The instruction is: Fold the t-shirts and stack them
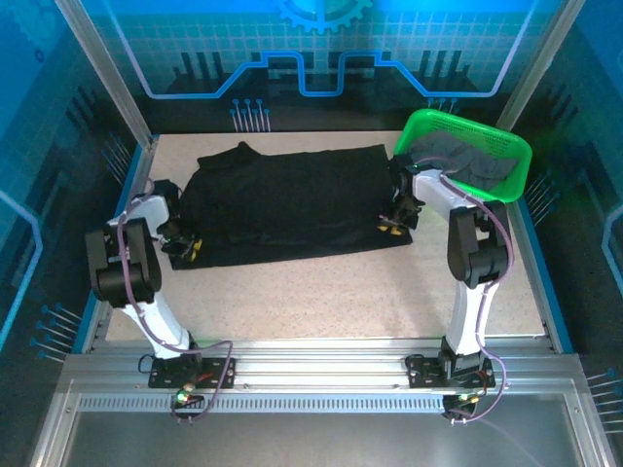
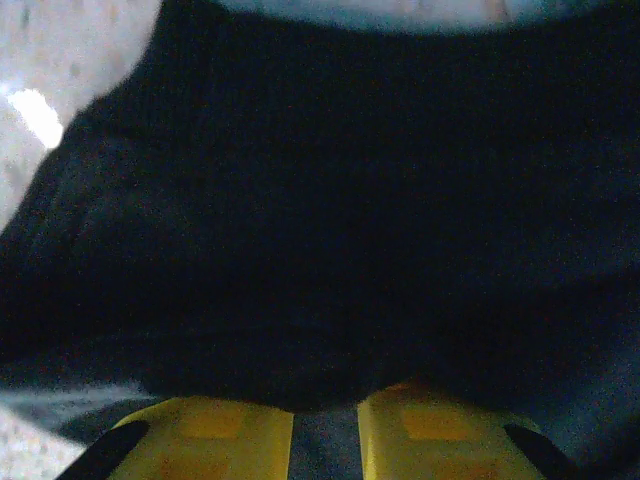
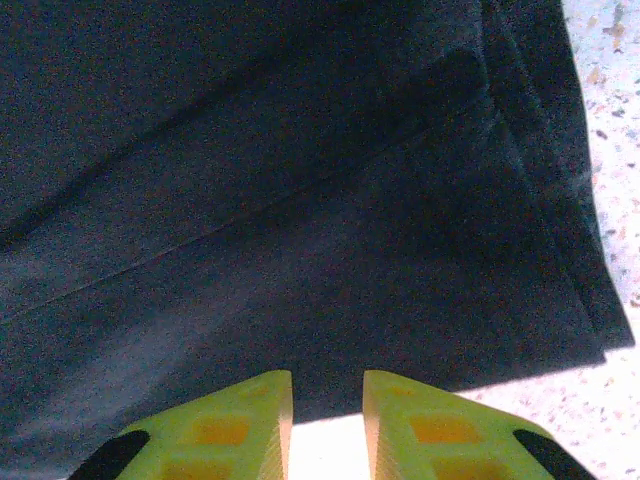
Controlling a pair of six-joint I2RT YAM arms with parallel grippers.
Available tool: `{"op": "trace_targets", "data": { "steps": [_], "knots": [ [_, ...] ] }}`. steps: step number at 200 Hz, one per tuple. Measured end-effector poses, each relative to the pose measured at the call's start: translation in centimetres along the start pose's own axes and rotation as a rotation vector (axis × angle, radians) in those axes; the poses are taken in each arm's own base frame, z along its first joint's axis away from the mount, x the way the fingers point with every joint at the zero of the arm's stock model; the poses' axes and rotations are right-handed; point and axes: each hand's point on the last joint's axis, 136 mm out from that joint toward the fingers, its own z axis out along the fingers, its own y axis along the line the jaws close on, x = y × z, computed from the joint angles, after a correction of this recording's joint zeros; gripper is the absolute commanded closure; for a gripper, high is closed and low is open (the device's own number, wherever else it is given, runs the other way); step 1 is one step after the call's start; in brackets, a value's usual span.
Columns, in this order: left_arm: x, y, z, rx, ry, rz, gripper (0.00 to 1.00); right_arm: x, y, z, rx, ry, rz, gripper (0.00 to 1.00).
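Holding crumpled grey t-shirts [image 1: 467, 161], the green basket [image 1: 414, 131] sits far right.

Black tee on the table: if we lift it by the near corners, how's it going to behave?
Likely floppy: the black t-shirt lies flat with soft wrinkles and a bunched far-left corner, so it should sag between grip points. Probably light: its hem looks thin. Pushed, it would more likely bunch than slide on the speckled table.
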Motion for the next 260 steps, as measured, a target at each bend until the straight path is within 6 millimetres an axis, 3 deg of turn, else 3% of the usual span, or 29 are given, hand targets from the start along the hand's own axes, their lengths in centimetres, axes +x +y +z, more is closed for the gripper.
{"op": "trace_targets", "data": {
  "steps": [49,81,122,159,196,217,237,260],
  "knots": [
    [-2.4,-0.6,0.1,-0.021,-0.006,0.035,0.77,-0.4,-1.3,2.0,0.092,0.062,-0.027,0.65],
    [-2.3,-0.4,0.0,-0.017,-0.008,0.049,0.74,-0.2,-1.8,1.9,0.122,0.075,-0.044,0.65],
    [-0.1,1.9,0.1,-0.007,0.016,0.026,0.74,0.6,-3.2,2.0,0.180,0.099,-0.053,0.66],
    [2.5,4.4,0.0,0.003,0.042,0.003,0.74,3.3,-6.0,1.6,0.203,0.141,-0.025,0.66],
    [5.0,6.5,-0.1,-0.003,0.051,0.000,0.73,7.4,-8.9,1.3,0.220,0.192,0.000,0.66],
    [5.6,7.2,-0.5,-0.004,0.047,-0.008,0.63,9.1,-9.9,1.1,0.222,0.210,0.010,0.63],
    [5.5,6.6,-2.1,0.033,0.003,-0.001,0.52,8.8,-9.4,0.3,0.186,0.167,-0.003,0.54],
    [6.2,3.0,-5.8,0.142,-0.067,0.072,0.47,6.8,-7.0,-2.5,0.081,0.040,-0.042,0.45]
  ]
}}
